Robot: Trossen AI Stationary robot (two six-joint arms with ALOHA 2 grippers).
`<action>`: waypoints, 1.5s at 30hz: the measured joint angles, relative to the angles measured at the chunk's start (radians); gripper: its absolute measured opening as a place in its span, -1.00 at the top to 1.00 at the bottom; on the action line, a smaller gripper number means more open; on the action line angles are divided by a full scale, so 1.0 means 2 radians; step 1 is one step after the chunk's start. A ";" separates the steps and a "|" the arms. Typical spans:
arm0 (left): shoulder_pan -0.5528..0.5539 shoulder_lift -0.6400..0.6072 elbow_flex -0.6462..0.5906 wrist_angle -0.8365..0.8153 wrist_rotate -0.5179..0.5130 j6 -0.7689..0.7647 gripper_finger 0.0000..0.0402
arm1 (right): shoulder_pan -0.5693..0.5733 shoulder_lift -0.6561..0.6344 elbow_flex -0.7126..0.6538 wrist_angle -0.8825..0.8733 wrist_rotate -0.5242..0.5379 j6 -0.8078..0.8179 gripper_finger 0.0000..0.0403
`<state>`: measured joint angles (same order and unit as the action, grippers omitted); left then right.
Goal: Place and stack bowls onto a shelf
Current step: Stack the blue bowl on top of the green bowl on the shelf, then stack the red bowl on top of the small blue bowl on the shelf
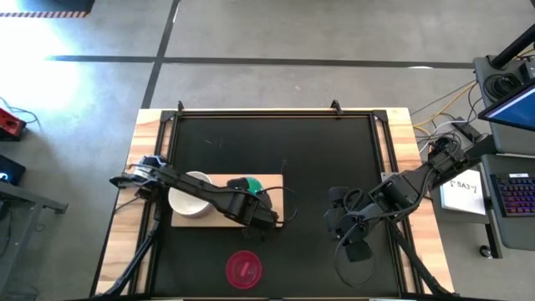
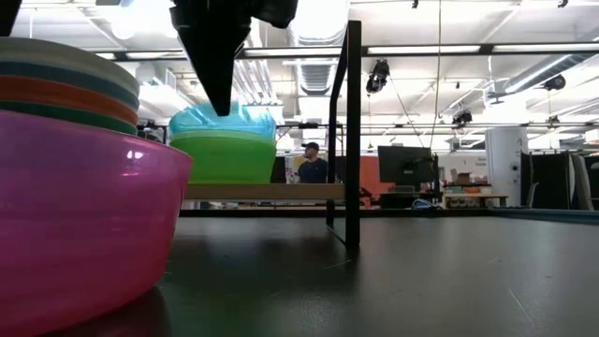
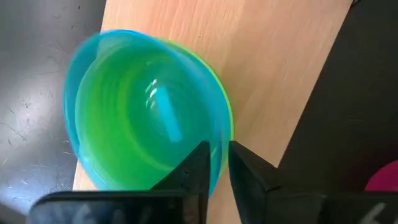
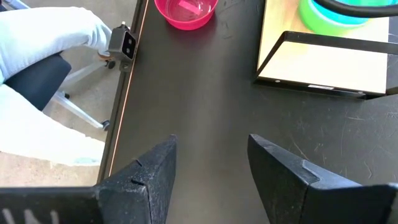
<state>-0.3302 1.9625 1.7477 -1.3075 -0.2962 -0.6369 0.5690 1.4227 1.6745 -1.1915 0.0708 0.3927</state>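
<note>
A cyan bowl [image 3: 134, 106] sits nested in a yellow-green bowl [image 2: 223, 157] on the light wooden shelf [image 1: 216, 219]. My left gripper [image 3: 219, 168] comes down from above and is shut on the cyan bowl's rim. To its left on the shelf stands a stack of bowls with a white one [image 1: 191, 195] on top. A magenta bowl [image 1: 244, 268] rests on its base on the black tabletop near the front edge. My right gripper [image 4: 211, 168] hangs open above the table's right half, with nothing between its fingers. My left gripper pinches the cyan bowl's rim [image 3: 214, 149] on the side toward the table's near edge, one finger inside the bowl and one outside. The fingers [image 2: 221, 89] point steeply down from above. The bowl sits in the yellow-green bowl on the shelf.
A black frame post [image 2: 353, 131] stands at the shelf's right end. A person's pale sleeve [image 4: 43, 37] and a chair show beyond the table's edge in the right wrist view. The dark tabletop [image 1: 318, 159] lies bare behind and right of the shelf.
</note>
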 joint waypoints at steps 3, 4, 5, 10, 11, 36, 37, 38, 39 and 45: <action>-0.001 0.000 0.008 -0.002 0.006 0.000 0.67 | 0.000 0.000 0.000 0.000 0.000 0.000 0.08; -0.001 0.000 0.011 -0.006 0.008 -0.001 0.63 | 0.000 0.000 0.000 0.000 0.000 0.000 0.08; -0.001 0.000 0.016 -0.012 0.008 -0.004 0.58 | 0.000 0.000 0.000 0.000 0.000 0.000 0.08; -0.005 -0.001 0.065 -0.037 0.008 -0.037 0.39 | 0.000 0.000 0.000 0.000 0.000 0.000 0.08; -0.008 -0.001 0.073 -0.037 0.008 -0.049 0.36 | 0.000 0.000 0.000 0.000 0.000 0.000 0.08; -0.172 0.091 0.072 -0.022 0.109 -0.386 0.25 | 0.000 0.000 0.000 0.001 0.000 0.000 0.08; -0.172 0.097 0.072 -0.028 0.114 -0.388 0.25 | 0.000 0.000 0.000 0.001 0.000 0.000 0.08; -0.172 0.101 0.072 -0.030 0.117 -0.389 0.25 | 0.000 0.000 0.000 0.001 0.000 0.000 0.08; -0.172 0.106 0.072 -0.030 0.118 -0.389 0.25 | 0.000 0.000 0.000 0.001 0.000 0.000 0.08; -0.171 0.131 0.070 -0.046 0.117 -0.376 0.25 | 0.000 0.000 0.000 0.002 0.000 0.000 0.08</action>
<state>-0.6712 2.2244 1.8882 -1.3986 -0.0628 -1.3895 0.5690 1.4227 1.6745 -1.1881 0.0711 0.3927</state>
